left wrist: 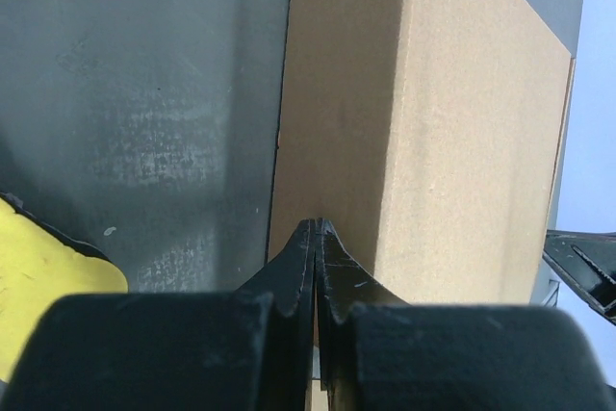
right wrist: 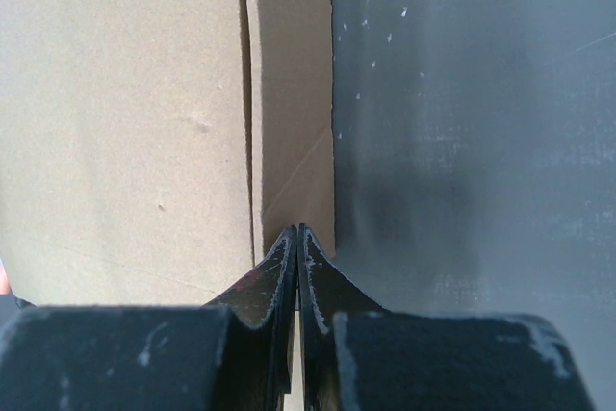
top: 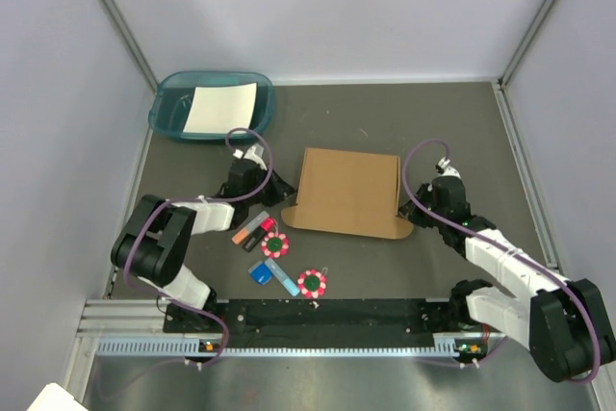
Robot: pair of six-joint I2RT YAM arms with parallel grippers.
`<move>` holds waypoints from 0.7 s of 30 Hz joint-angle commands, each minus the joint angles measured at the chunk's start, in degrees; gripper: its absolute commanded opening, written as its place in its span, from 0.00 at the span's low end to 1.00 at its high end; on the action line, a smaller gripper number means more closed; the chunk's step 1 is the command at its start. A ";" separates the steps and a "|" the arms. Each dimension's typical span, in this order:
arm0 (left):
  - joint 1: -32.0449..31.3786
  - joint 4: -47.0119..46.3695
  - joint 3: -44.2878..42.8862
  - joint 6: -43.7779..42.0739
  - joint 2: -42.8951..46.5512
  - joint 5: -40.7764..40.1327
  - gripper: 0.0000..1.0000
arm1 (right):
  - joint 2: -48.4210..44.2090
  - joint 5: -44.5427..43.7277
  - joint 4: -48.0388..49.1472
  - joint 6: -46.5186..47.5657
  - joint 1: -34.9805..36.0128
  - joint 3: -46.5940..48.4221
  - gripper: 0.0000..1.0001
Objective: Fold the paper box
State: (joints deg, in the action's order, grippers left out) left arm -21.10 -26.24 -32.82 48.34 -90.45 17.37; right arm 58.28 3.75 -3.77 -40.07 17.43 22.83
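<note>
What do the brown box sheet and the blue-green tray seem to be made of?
Paper box: brown cardboard, matte, slightly grainy face with pressed creases; probably corrugated, though no cut edge shows it. Tray: likely plastic, teal, glossy and seemingly translucent.

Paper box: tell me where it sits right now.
In the top view the paper box lies mid-table, its left edge at the left gripper and its right edge at the right gripper, with the teal tray off to the back left.
</note>
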 commanded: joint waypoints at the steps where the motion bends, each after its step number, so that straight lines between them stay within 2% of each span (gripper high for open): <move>1: -0.25 -6.62 1.18 1.23 1.95 3.37 0.00 | -0.27 1.17 3.33 0.26 -0.56 -0.24 0.00; 11: -1.22 -13.75 2.85 3.34 5.72 8.21 0.00 | -7.65 2.93 -0.18 1.67 -0.47 1.51 0.00; 21: -1.92 -7.88 2.14 2.99 15.12 9.09 0.00 | -13.54 3.63 -7.30 2.11 -0.47 8.01 0.00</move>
State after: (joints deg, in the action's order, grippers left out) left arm -21.47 -33.61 -30.09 50.94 -80.27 21.74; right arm 47.13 3.97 -11.27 -37.71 16.71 25.08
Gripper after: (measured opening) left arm 0.009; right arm 0.003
